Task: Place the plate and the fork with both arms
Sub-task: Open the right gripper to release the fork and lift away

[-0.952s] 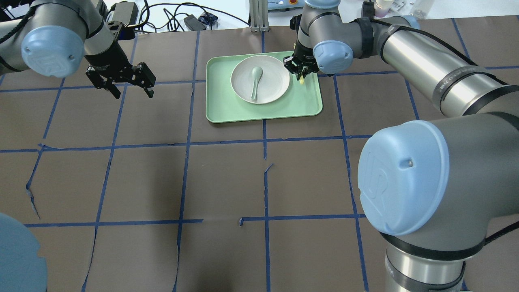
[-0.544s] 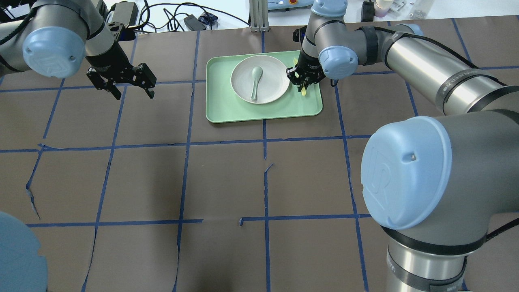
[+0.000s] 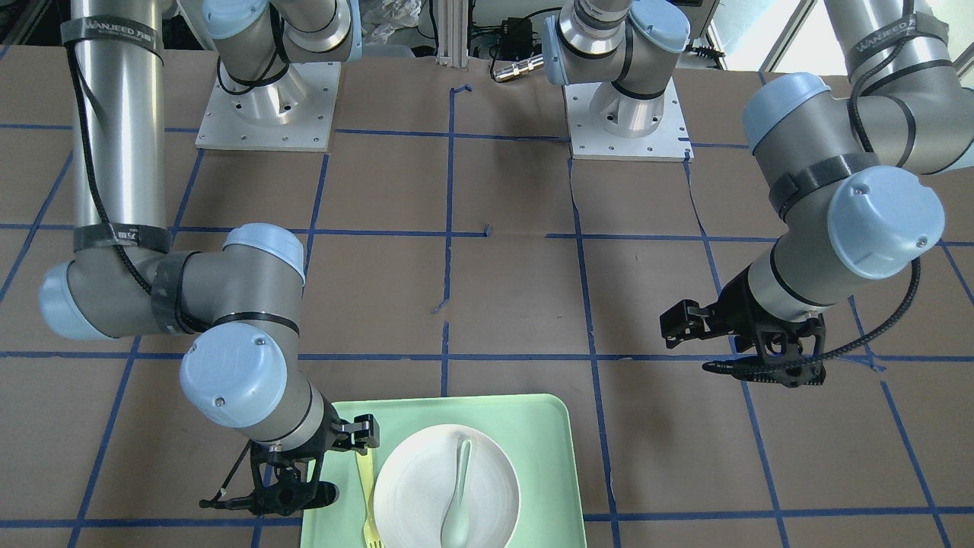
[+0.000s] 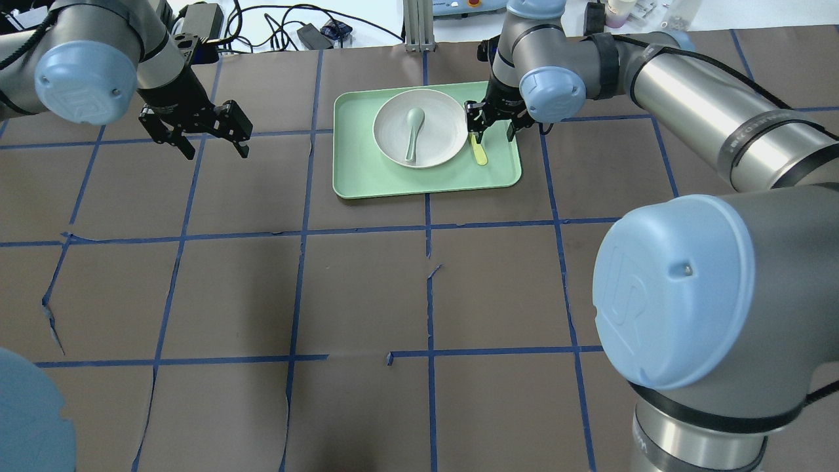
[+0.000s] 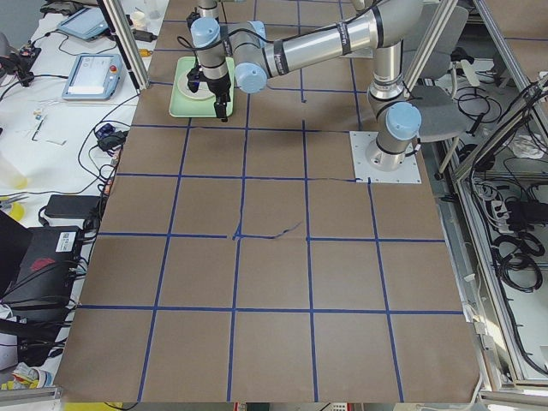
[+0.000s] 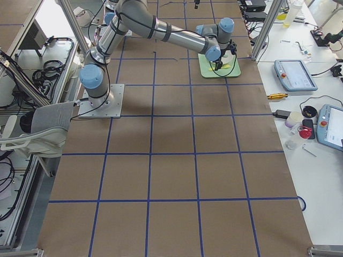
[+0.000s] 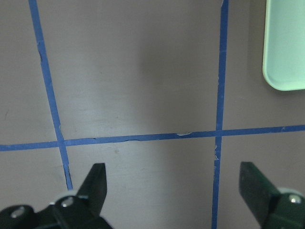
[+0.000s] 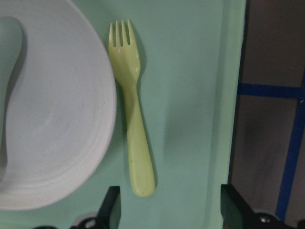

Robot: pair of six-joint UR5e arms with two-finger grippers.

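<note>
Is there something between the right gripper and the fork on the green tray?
Nothing visible. The fork lies uncovered on the tray beside the plate, and the right gripper hangs above it, jaws open.

Bright, even light from above. A broad soft shadow darkens the table [image 4: 262, 282] in the overhead view. Both wrist views are slightly soft.

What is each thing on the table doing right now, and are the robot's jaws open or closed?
tray: flat on the table.
plate: sitting on the tray.
spoon: lying in the plate.
fork: flat on the tray beside the plate, not held.
right gripper: jaws open, empty, above the fork's handle end.
left gripper: jaws open, empty, above the table.
</note>
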